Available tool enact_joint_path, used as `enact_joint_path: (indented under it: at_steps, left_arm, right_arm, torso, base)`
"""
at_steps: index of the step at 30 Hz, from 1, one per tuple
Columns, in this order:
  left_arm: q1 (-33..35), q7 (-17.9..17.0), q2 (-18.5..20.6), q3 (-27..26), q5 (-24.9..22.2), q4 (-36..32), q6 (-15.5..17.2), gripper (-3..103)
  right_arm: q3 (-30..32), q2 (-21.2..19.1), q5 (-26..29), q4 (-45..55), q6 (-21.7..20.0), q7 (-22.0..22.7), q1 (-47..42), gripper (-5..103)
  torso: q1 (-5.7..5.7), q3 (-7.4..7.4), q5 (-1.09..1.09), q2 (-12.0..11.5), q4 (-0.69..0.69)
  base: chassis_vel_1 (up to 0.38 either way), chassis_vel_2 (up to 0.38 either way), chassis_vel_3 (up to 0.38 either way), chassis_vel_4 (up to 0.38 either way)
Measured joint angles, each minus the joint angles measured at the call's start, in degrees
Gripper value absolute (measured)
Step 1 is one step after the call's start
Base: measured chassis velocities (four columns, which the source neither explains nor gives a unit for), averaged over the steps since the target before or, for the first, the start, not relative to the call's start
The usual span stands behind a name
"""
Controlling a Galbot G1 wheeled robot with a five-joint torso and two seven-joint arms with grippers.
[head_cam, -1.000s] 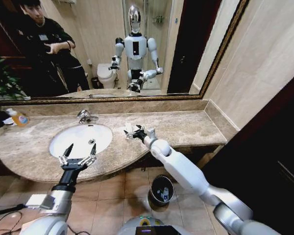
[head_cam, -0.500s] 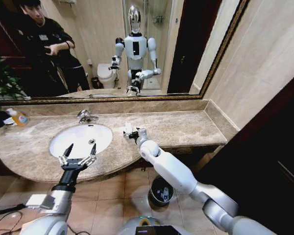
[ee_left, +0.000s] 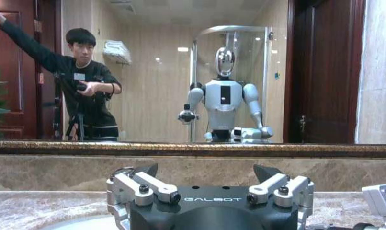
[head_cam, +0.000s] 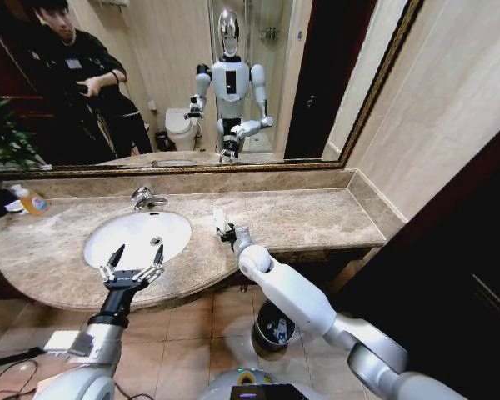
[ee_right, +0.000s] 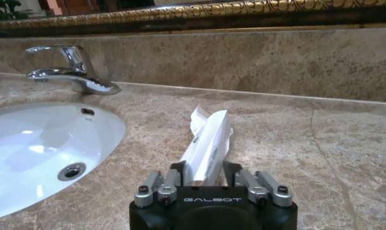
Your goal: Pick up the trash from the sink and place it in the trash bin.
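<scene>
My right gripper [head_cam: 227,233] is over the marble top just right of the sink [head_cam: 117,242], closing on a piece of trash, a flat white sachet [head_cam: 220,220]. In the right wrist view the sachet [ee_right: 208,143] lies between the still-open fingers [ee_right: 175,173], on the counter beside the basin [ee_right: 27,143]. My left gripper [head_cam: 132,265] hovers open at the sink's front rim, holding nothing, and its spread fingers [ee_left: 148,184] face the mirror. The round black trash bin [head_cam: 265,310] stands on the floor below the counter, under my right forearm, with small items inside.
A chrome faucet [head_cam: 146,198] stands behind the basin. A clear bottle with an orange label [head_cam: 32,201] sits at the far left of the counter. The mirror and the marble backsplash [head_cam: 233,179] close off the back, and a wall bounds the right end.
My right gripper has come down to the white sachet on the counter. The left arm has not moved.
</scene>
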Motion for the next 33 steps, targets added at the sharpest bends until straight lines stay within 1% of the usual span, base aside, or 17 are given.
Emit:
enact_joint_path:
  at_steps: [1, 2, 6, 8, 10, 11, 16, 19, 20, 22, 25, 26, 27, 30, 31, 33]
  left_arm:
    - [0.00, 0.00, 0.00, 0.00, 0.00, 0.00, 0.00, 100]
    - [0.00, 0.00, 0.00, 0.00, 0.00, 0.00, 0.00, 100]
    - [0.00, 0.00, 0.00, 0.00, 0.00, 0.00, 0.00, 100]
    - [0.00, 0.00, 0.00, 0.00, 0.00, 0.00, 0.00, 100]
    - [0.00, 0.00, 0.00, 0.00, 0.00, 0.00, 0.00, 100]
    - [0.00, 0.00, 0.00, 0.00, 0.00, 0.00, 0.00, 100]
    - [0.00, 0.00, 0.00, 0.00, 0.00, 0.00, 0.00, 100]
    - [0.00, 0.00, 0.00, 0.00, 0.00, 0.00, 0.00, 100]
    - [0.00, 0.00, 0.00, 0.00, 0.00, 0.00, 0.00, 100]
    - [0.00, 0.00, 0.00, 0.00, 0.00, 0.00, 0.00, 100]
    - [0.00, -0.01, 0.00, -0.01, 0.00, 0.00, 0.00, 100]
    - [0.00, -0.01, 0.00, -0.01, 0.00, 0.00, 0.00, 100]
    - [0.00, 0.00, 0.00, 0.00, 0.00, 0.00, 0.00, 100]
    - [0.00, 0.00, 0.00, 0.00, 0.00, 0.00, 0.00, 100]
    - [0.00, 0.00, 0.00, 0.00, 0.00, 0.00, 0.00, 100]
    - [0.00, 0.00, 0.00, 0.00, 0.00, 0.00, 0.00, 100]
  right_arm:
    - [-0.08, -0.12, -0.04, 0.06, 0.26, -0.06, -0.02, 35]
    - [-0.08, -0.12, -0.04, 0.06, 0.26, -0.06, -0.02, 35]
    - [-0.27, -0.53, -0.11, 0.56, 0.82, -0.45, -0.27, 13]
    - [-0.27, -0.57, -0.12, 0.67, 0.92, -0.49, -0.33, 13]
    - [-0.13, -0.89, -0.60, 1.76, 1.57, -0.92, -0.73, 3]
    - [-0.02, -1.17, -1.06, 2.42, 1.95, -1.06, -0.88, 1]
    - [0.11, -2.67, -2.00, 5.13, 2.72, -1.60, -1.31, 0]
    - [1.10, -4.27, -2.51, 7.45, 3.38, -2.03, -1.85, 0]
    - [2.28, -5.72, -2.18, 9.60, 3.60, -2.84, -2.52, 0]
    - [2.64, -6.15, -2.02, 10.17, 3.64, -3.20, -2.72, 0]
    - [6.43, -11.02, -0.87, 16.66, 4.00, -7.50, -6.00, 0]
    - [6.43, -11.02, -0.87, 16.66, 4.00, -7.50, -6.00, 0]
    - [7.20, -12.01, -0.70, 17.97, 4.05, -8.40, -6.85, 0]
    - [11.80, -18.02, -0.12, 24.59, 4.96, -13.16, -11.90, 0]
    - [11.80, -18.02, -0.12, 24.59, 4.96, -13.16, -11.90, 0]
    - [13.65, -19.92, -0.12, 26.08, 5.74, -14.60, -13.59, 0]
  torso:
    - [0.00, 0.00, 0.00, 0.00, 0.00]
    - [0.00, 0.00, 0.00, 0.00, 0.00]
    - [0.00, 0.00, 0.00, 0.00, 0.00]
    - [0.00, 0.00, 0.00, 0.00, 0.00]
    - [0.00, 0.00, 0.00, 0.00, 0.00]
    - [0.00, 0.00, 0.00, 0.00, 0.00]
    - [0.00, 0.00, 0.00, 0.00, 0.00]
    - [0.00, 0.00, 0.00, 0.01, 0.00]
    - [0.00, 0.00, 0.01, 0.01, 0.01]
    - [0.00, 0.00, 0.01, 0.01, 0.01]
    - [0.00, 0.00, 0.01, 0.01, 0.00]
    - [0.00, 0.00, 0.01, 0.01, 0.00]
    - [0.00, 0.00, 0.02, 0.01, 0.01]
    - [-0.01, 0.00, 0.02, 0.01, -0.01]
    - [-0.01, 0.00, 0.02, 0.01, -0.01]
    - [-0.01, 0.00, 0.01, 0.01, -0.01]
  base:
    - [0.000, 0.000, 0.000, 0.000]
    - [0.000, 0.000, 0.000, 0.000]
    - [0.000, 0.000, 0.000, 0.000]
    - [0.000, 0.000, 0.000, 0.000]
    - [0.000, 0.000, 0.000, 0.000]
    - [0.000, 0.000, 0.000, 0.000]
    - [0.000, 0.000, 0.000, 0.000]
    - [0.000, 0.000, 0.000, 0.000]
    - [0.000, 0.000, 0.000, 0.000]
    - [0.000, 0.000, 0.000, 0.000]
    - [0.000, 0.000, 0.000, 0.000]
    - [0.000, 0.000, 0.000, 0.000]
    - [0.000, 0.000, 0.000, 0.000]
    - [0.000, 0.000, 0.000, 0.000]
    - [0.000, 0.000, 0.000, 0.000]
    - [0.000, 0.000, 0.000, 0.000]
